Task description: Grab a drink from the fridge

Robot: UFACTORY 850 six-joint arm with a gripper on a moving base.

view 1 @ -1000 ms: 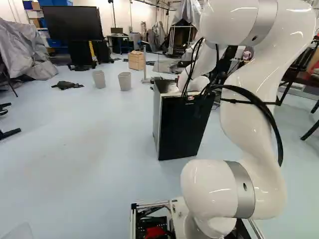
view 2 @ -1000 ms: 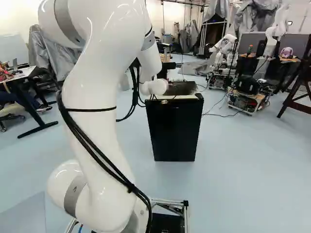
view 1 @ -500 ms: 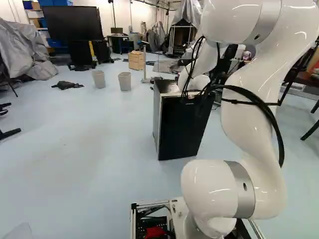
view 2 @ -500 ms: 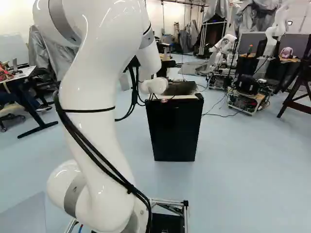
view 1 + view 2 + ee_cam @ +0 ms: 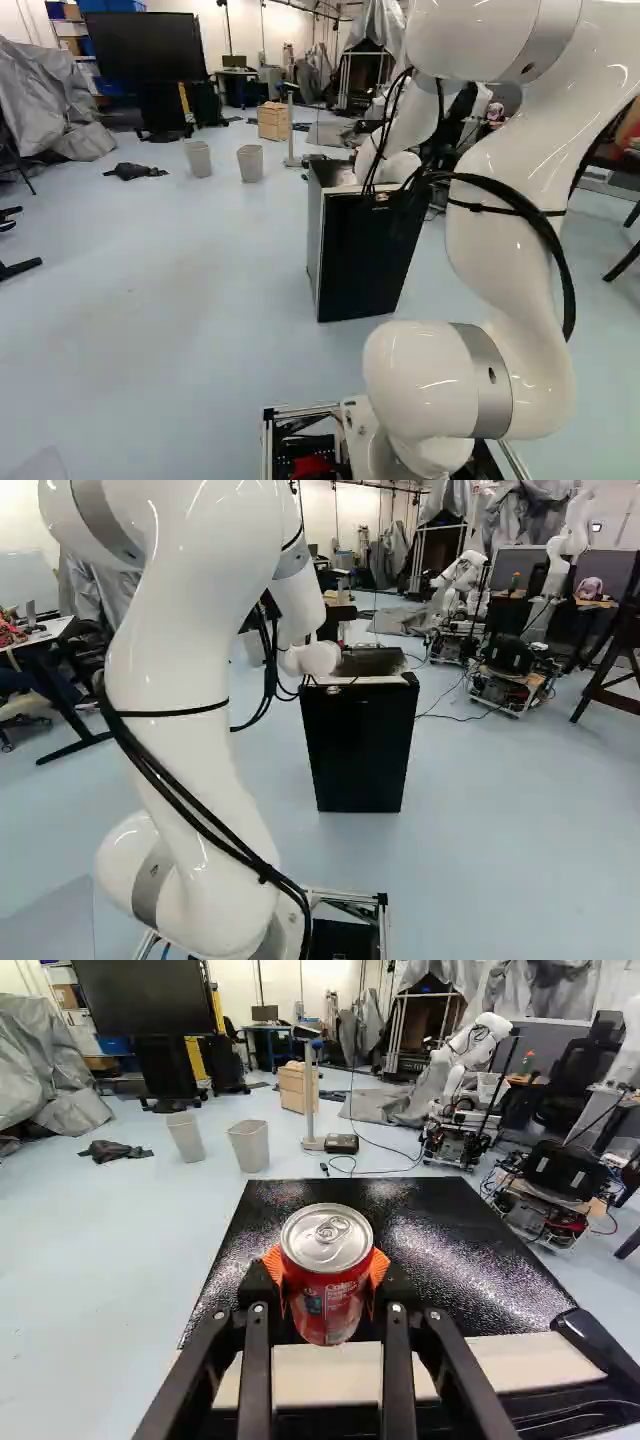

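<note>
Pale floor (image 5: 180,290) surrounds the black fridge (image 5: 360,750); we hold the red can (image 5: 327,1290) upright, our gripper (image 5: 325,1267) pinching opposite sides, presumably to prevent slipping.

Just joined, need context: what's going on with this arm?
The robot arm has a red drink can gripped in its tool, between orange pads, lid up. The can is by the near top edge of the black fridge; I can't tell whether it touches it. So the drink is grabbed.
</note>
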